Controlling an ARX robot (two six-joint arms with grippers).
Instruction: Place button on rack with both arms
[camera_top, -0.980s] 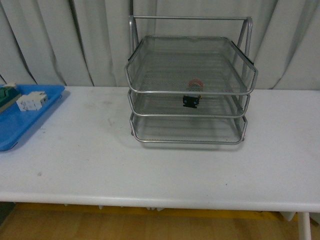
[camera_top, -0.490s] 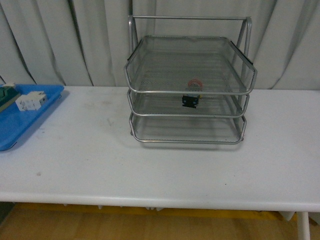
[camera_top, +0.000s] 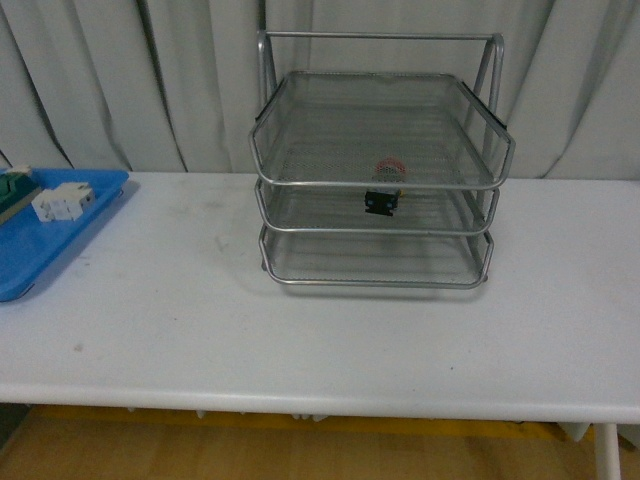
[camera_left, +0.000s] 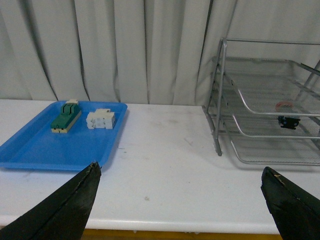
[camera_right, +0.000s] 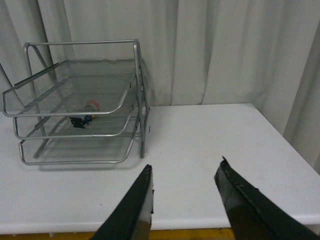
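So, left to right as I read the feeds:
Blue tray: sat at the table's left end, holding a green-and-cream block and a white block.
Left gripper: fingers stood wide apart, nothing between them, well short of everything.
Rack: stood mid-table against the curtain.
Button: lay on the rack's middle tier, red cap toward the back.
Right gripper: fingers parted and empty, clear of the rack.
Progress: I judged placement done; only parking the arms remained.
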